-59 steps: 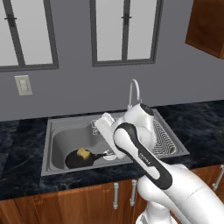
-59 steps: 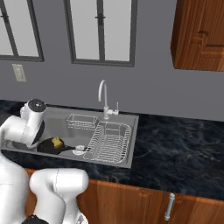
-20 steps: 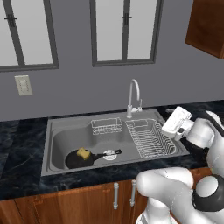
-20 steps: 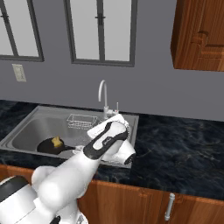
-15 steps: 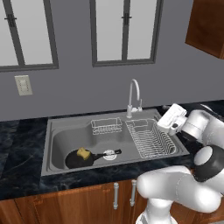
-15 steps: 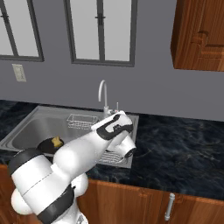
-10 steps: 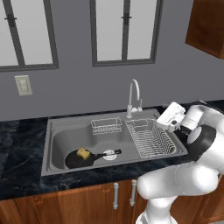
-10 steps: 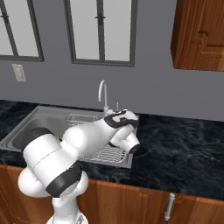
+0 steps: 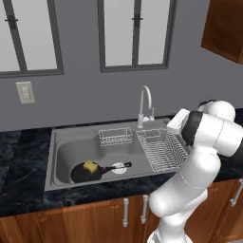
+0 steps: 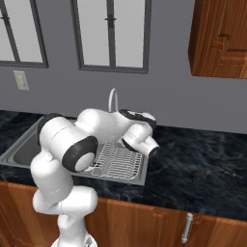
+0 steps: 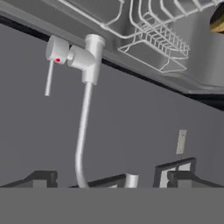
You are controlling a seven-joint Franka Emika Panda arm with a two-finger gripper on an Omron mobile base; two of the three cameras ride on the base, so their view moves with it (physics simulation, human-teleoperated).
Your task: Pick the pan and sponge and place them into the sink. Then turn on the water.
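Observation:
The black pan (image 9: pixel 84 173) lies in the left front of the grey sink (image 9: pixel 61 142), its handle pointing right toward the white drain (image 9: pixel 119 167). The yellow sponge (image 9: pixel 90 166) rests in the pan; its edge also shows in the hand view (image 11: pixel 217 19). The silver gooseneck faucet (image 9: pixel 144 99) stands behind the basin, and no stream falls from it. In the hand view, which is rolled upside down, the faucet's base (image 11: pixel 92 52) and its side lever (image 11: pixel 49 76) are close ahead. My gripper (image 11: pixel 112 181) is open with nothing between its fingertips (image 11: pixel 43 178). My hand (image 9: pixel 177 122) hovers right of the faucet.
A wire basket (image 9: pixel 115 136) hangs at the sink's back and a wire dish rack (image 9: pixel 161 149) fills its right side. My arm reaches to the right of the basin (image 10: pixel 96 130). Black marbled counter (image 10: pixel 202 164) stretches right. A wall outlet (image 9: pixel 26 92) and windows sit behind.
My arm swung from over the pan to the right of the sink, and the hand turned toward the faucet, creeping left and up. Pan and sponge stayed in the basin.

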